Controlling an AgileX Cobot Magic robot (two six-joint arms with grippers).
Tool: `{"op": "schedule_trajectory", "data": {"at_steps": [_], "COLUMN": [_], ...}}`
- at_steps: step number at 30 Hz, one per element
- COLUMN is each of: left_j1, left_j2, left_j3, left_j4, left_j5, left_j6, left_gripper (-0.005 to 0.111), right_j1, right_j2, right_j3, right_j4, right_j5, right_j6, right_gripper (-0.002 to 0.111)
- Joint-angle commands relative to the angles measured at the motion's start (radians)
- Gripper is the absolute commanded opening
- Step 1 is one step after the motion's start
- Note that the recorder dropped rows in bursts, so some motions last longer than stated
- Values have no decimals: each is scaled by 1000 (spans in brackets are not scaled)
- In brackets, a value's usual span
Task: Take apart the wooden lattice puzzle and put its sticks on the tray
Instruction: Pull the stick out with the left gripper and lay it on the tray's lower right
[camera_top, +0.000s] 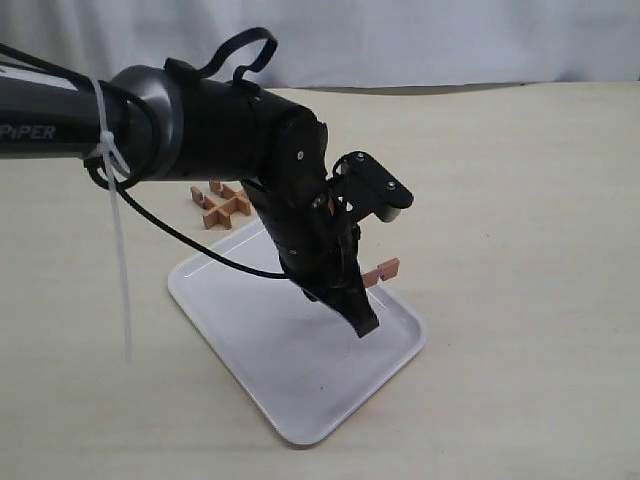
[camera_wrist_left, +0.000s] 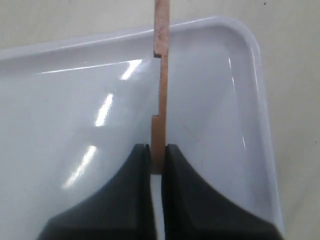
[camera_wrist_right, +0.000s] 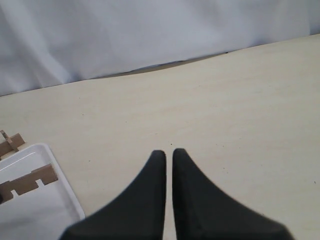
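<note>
The left arm (camera_top: 200, 130) reaches in from the left and fills much of the exterior view, bent down over the tray (camera_top: 250, 345), which lies on the pale counter (camera_top: 520, 200). The left fingers (camera_wrist_left: 142, 170) are pressed together on one end of a single stick (camera_wrist_left: 161, 85). Nothing but the wood parts them. In the left wrist view the stick is seen edge-on, with a square notch in one edge. Its free end runs past the tray's far rim and is cut off by the edge of the picture. In the exterior view only that free end pokes out from behind the fingers, over the tray near its right rim. The gripped end is hidden. Whether the stick touches the tray or hangs just above it cannot be told.

The rest of the wooden lattice puzzle (camera_top: 222, 203) sits on the counter just behind the tray's far corner. The arm covers part of it, so the sticks still crossed there cannot be counted.

The right fingers (camera_wrist_right: 150, 195) appear only in the right wrist view. They are drawn nearly together with a thin slit between the tips, hold nothing, and sit above bare counter beside a corner of the tray. In that view the held stick and the puzzle are cut off at the picture's edge.
</note>
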Motion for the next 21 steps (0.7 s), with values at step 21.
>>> {"op": "schedule_trajectory", "data": {"at_steps": [21], "left_j1": [-2], "left_j2": [0], "left_j3": [123], "left_j4": [1], "left_j5": [-137], "left_j6": [-82], "left_gripper": [17], "right_j1": [-8], "right_j2": [-7], "right_j3": [1], "right_j4": [-4], "right_j5": [-12], "right_j6": [2], "right_gripper": [5]}}
